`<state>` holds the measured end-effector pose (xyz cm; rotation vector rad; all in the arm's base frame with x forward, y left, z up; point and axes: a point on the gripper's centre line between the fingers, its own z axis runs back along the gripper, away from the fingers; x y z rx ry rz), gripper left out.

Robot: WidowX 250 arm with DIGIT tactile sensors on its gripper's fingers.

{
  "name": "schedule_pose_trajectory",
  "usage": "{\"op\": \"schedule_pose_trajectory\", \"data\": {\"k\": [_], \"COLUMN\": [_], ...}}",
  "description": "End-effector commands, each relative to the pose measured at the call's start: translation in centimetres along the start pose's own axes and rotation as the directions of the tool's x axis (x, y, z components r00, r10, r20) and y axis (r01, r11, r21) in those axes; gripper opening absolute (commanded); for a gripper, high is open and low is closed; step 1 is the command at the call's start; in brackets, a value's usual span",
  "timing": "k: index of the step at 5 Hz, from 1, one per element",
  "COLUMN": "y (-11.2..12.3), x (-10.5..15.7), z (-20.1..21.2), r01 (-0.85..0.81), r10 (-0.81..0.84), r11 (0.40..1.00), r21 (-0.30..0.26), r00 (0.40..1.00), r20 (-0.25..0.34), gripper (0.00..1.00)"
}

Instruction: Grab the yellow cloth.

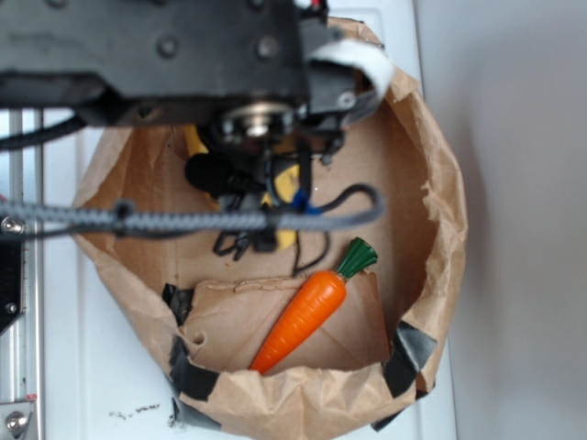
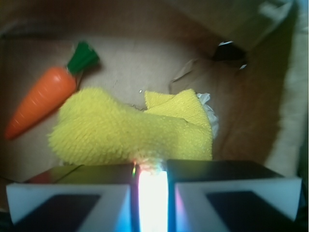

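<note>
- Exterior view: the arm [image 1: 156,55] fills the top of the shot and hangs over a round brown paper bin [image 1: 440,220] w/ taped rim.
- Gripper [image 1: 248,240] is down inside the bin, dark and tangled w/ cables; can't judge its opening from here.
- Only slivers of the yellow cloth [image 1: 286,183] show, under and just behind the wrist hardware, far-middle of the bin floor.
- Toy carrot [image 1: 303,316] lies on a cardboard flap [image 1: 229,321] nearer the front, tip pointing near-left, green top toward the right.
- Wrist view: yellow cloth [image 2: 130,130] sits centre frame, fuzzy and lumpy, w/ a folded pointed corner at its right side.
- Gripper [image 2: 152,193] pads sit close, only a narrow bright slit between them; cloth edge meets the slit, looks pinched there.
- Carrot [image 2: 46,99] is left of the cloth, its leafy end near the cloth's upper left edge.
- A bit of whitish fabric [image 2: 210,113] peeks out at the cloth's right.
</note>
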<state>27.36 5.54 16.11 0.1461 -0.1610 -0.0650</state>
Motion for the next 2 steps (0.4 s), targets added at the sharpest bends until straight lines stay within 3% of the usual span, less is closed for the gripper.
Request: {"op": "schedule_pose_trajectory", "data": {"k": [1, 2], "y": [-1.21, -1.32], "x": [3.24, 3.26], "z": [4.08, 3.57], "r01": [0.03, 0.029], "r10": [-0.022, -0.021], "r11": [0.995, 0.996], "r21": [-0.099, -0.079], "r00": [0.996, 0.995], "r20": [0.082, 0.096], "gripper": [0.0, 0.0]}}
